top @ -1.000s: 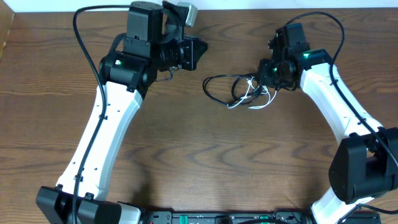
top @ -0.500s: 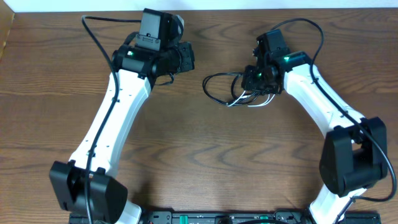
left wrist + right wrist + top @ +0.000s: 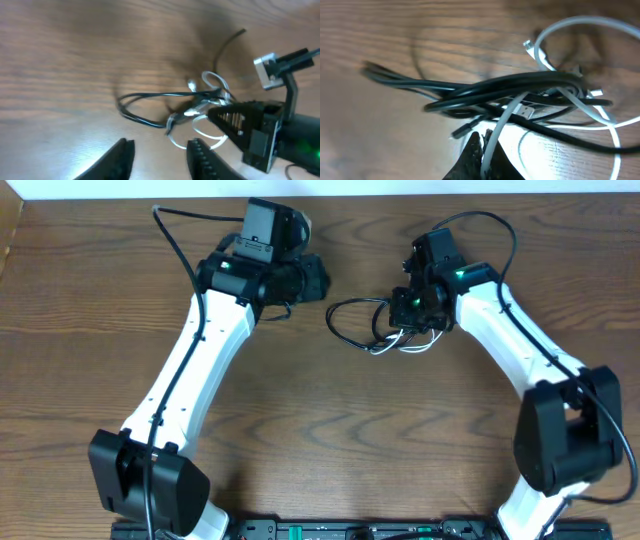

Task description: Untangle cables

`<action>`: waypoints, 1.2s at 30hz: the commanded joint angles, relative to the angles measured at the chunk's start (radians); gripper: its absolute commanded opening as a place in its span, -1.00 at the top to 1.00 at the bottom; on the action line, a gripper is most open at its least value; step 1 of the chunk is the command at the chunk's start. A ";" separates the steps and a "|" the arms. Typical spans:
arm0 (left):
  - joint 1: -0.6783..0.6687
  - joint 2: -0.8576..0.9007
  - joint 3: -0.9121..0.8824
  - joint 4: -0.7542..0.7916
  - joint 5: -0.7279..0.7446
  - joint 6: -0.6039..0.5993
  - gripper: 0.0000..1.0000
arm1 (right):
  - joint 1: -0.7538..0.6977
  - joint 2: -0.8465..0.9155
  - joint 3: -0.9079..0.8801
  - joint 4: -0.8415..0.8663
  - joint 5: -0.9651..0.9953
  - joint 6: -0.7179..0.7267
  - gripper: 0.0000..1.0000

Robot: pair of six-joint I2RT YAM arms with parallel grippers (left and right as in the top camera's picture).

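Wooden table (image 3: 300,430): right gripper (image 3: 481,147) clamped on white cable (image 3: 506,119), left gripper (image 3: 161,147) apart; I'd pin black cable (image 3: 520,82), pull slowly.

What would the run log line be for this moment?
left gripper open, empty | right gripper shut on white cable | black cable tangled with it, on table

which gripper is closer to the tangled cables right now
Right. The right gripper sits on the tangled cables, shut on the white cable. The left gripper hangs open beside the tangle, apart from it, touching nothing.
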 commanded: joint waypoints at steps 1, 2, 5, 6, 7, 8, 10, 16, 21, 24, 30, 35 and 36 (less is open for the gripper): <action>-0.019 0.012 0.002 -0.002 0.138 0.053 -0.15 | -0.023 -0.149 0.045 -0.005 -0.048 -0.079 0.98; -0.024 0.012 0.002 -0.002 0.152 0.070 -0.25 | -0.029 -0.179 0.046 -0.005 -0.054 -0.079 0.98; -0.042 0.012 0.002 0.001 0.198 0.156 -0.57 | -0.057 -0.254 0.046 -0.004 -0.093 -0.079 0.98; -0.047 0.012 0.002 0.002 0.206 0.181 -0.60 | -0.069 -0.274 0.046 -0.006 -0.113 -0.079 0.98; -0.051 0.012 0.002 0.002 0.209 0.197 -0.63 | -0.080 -0.287 0.046 -0.010 -0.135 -0.079 0.98; -0.056 0.013 0.002 0.004 0.209 0.217 -0.65 | -0.091 -0.298 0.046 -0.015 -0.164 -0.080 0.98; -0.061 0.014 0.002 0.010 0.209 0.235 -0.66 | -0.106 -0.304 0.046 -0.026 -0.211 -0.085 0.98; -0.063 0.056 0.002 0.040 0.225 0.237 -0.70 | -0.122 -0.305 0.046 -0.035 -0.381 -0.151 0.98; -0.072 0.146 0.002 0.055 0.270 0.236 -0.69 | -0.122 -0.305 0.046 -0.035 -0.403 -0.155 0.98; -0.090 0.221 0.002 0.067 0.273 0.233 -0.69 | -0.127 -0.305 0.046 -0.034 -0.403 -0.155 0.98; -0.114 0.342 0.002 0.126 0.273 0.228 -0.62 | -0.159 -0.305 0.046 -0.034 -0.407 -0.154 0.98; -0.114 0.404 0.002 0.164 0.227 0.193 -0.45 | -0.179 -0.305 0.046 -0.028 -0.461 -0.155 0.98; -0.114 0.417 0.002 0.168 0.193 0.174 -0.37 | -0.182 -0.305 0.046 -0.024 -0.478 -0.160 0.98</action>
